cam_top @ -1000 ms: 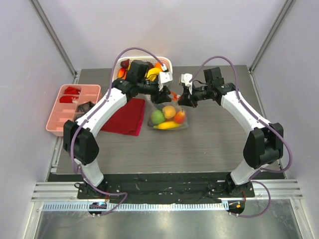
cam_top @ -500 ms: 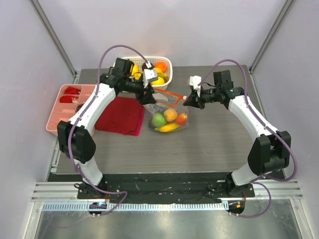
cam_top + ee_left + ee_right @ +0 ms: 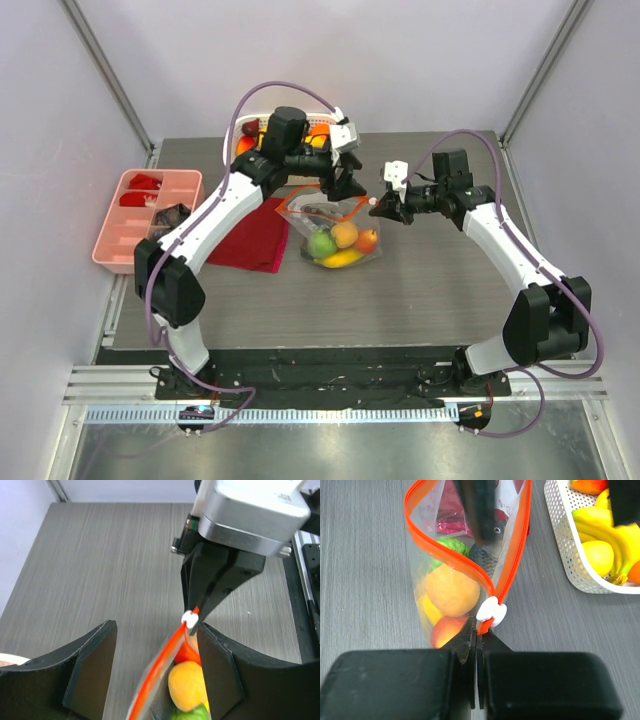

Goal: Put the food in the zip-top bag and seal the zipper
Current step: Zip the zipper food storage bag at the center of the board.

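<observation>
1. A pink tray (image 3: 150,215) sits at the far left edge of the worktop (image 3: 420,290).
2. A red cloth (image 3: 250,240) lies flat just beside the tray. Its right edge is near the bag.
3. A white basket (image 3: 559,530) stands at the back, behind the left arm. There is yellow and orange toy fruit (image 3: 600,535) in it.
4. The left fingers (image 3: 350,186) hang over the top of the bag. They are wide apart and hold nothing. One orange strip runs up between them, close to one finger.
5. The bag (image 3: 352,212) is in the middle of the worktop, with its top lifted up. The food (image 3: 345,234) is inside it: a green piece, an orange one, a red one and a yellow banana at the bottom.
6. The zipper (image 3: 517,545) is not done up. Its two orange sides bow apart and meet at a small white tip (image 3: 491,610).
7. The right fingers (image 3: 476,645) are squeezed shut on the end of the zipper, just below the white tip.
</observation>
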{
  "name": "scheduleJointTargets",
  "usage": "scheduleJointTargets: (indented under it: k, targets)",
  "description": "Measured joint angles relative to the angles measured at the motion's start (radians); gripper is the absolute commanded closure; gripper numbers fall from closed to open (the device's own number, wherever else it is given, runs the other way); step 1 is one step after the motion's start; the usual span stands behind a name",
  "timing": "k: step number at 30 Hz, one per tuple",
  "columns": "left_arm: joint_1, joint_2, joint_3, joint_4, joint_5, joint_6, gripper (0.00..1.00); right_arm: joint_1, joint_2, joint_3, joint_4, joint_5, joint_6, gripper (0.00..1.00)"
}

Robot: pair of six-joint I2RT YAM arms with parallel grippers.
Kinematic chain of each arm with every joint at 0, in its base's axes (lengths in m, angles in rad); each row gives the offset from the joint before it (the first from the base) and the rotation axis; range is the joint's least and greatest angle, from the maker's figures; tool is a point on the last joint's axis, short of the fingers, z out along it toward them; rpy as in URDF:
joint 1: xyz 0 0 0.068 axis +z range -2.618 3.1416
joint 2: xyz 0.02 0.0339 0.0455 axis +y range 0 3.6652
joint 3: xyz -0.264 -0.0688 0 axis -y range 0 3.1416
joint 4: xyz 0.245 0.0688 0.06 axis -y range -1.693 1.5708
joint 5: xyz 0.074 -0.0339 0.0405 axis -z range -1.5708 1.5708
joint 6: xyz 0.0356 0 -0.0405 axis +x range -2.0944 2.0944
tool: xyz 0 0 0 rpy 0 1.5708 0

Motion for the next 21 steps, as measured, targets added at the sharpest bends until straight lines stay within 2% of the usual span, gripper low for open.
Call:
scheduleJointTargets:
  k: [5,17,21]
  targets:
    - [-0.011,0.029,0.012,0.049,0.023,-0.024,0.38,-0.002,-0.003,-0.003,0.018,0.000,0.002,0.99]
    - [-0.039,0.091,0.023,0.015,0.071,0.039,0.46,-0.002,-0.003,-0.007,0.033,0.000,0.008,0.99]
    - [-0.040,0.131,0.045,-0.019,0.086,0.066,0.54,-0.006,-0.003,-0.007,0.034,0.001,0.011,0.99]
